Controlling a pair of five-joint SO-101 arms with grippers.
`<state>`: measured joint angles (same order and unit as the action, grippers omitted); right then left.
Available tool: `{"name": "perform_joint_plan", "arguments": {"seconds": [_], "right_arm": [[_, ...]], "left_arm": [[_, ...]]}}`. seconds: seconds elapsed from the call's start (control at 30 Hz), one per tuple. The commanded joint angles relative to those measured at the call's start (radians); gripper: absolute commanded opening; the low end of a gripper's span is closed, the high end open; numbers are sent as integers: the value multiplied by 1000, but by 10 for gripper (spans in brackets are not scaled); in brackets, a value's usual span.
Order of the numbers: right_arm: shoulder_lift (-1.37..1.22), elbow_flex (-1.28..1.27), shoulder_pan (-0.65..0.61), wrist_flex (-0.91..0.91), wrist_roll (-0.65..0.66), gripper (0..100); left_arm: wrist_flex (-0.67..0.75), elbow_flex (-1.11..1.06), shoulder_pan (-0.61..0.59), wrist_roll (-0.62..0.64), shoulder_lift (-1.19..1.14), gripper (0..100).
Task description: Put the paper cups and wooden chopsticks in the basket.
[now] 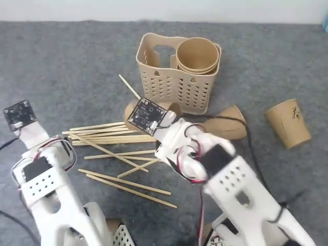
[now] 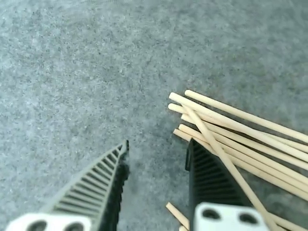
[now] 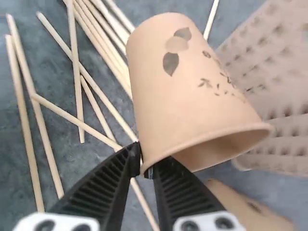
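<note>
Beside the basket (image 1: pixel 169 89), pinching a paper cup (image 3: pixel 187 96) by its rim in the right gripper (image 3: pixel 146 161), left gripper (image 2: pixel 156 144) spread empty, with stacked cups (image 1: pixel 197 55) already in, chopsticks (image 1: pixel 110 136) and two cups (image 1: pixel 288 123) left

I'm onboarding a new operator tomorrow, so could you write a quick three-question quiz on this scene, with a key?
1. True or false: the left claw is shut.
2. Multiple choice: the right claw grips the paper cup by its A) base, B) rim, C) middle.
3. Short answer: what holds the stacked cups?

Key
1. False. It is open, beside the chopsticks.
2. B.
3. The basket.
</note>
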<state>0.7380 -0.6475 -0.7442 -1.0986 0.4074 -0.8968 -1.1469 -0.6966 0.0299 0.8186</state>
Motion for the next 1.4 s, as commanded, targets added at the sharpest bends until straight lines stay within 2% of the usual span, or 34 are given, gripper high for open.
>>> {"name": "perform_joint_plan", "arguments": {"seconds": [0.0, 0.1, 0.23, 0.43, 0.6, 0.8, 1.07, 1.37], "right_arm": [[62, 236, -1, -171, 72, 8], [50, 416, 15, -295, 127, 8], [16, 632, 116, -377, 203, 8], [-102, 848, 369, -390, 399, 8], [-214, 967, 489, -389, 571, 9], [-323, 1023, 542, -380, 744, 9], [-466, 1031, 596, -260, 893, 9], [-544, 1031, 598, -260, 974, 9]], "left_arm": [[25, 5, 3, -3, 18, 185], [25, 5, 3, -3, 18, 185], [25, 4, 3, -3, 18, 185], [25, 4, 3, -3, 18, 185], [25, 1, 3, -3, 18, 185], [40, -18, 29, -5, 18, 185], [40, -22, 35, -5, 18, 185], [71, -35, 35, -6, 18, 185]]}}
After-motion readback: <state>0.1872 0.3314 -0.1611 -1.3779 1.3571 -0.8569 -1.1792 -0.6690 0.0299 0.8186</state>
